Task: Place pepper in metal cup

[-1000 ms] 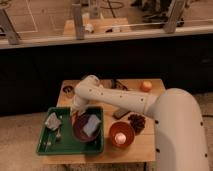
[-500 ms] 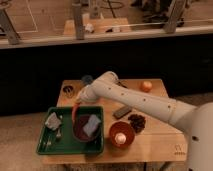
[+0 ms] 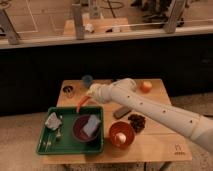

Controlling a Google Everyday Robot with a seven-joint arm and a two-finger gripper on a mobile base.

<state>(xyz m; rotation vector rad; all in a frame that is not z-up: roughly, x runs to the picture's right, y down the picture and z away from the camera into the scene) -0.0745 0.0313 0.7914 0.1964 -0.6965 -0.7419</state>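
We saw the claw (image 3: 91, 93) closed on the top end of the pepper (image 3: 82, 102), which hung down above the far edge of the green tray (image 3: 70, 146), near the metal cup (image 3: 68, 91) at the table's (image 3: 150, 147) far left corner. We judged the main risk a miss: the long pepper could catch the cup's small rim and tip it or fall outside. The white arm (image 3: 150, 107) reached in from the right, stretched across the table.
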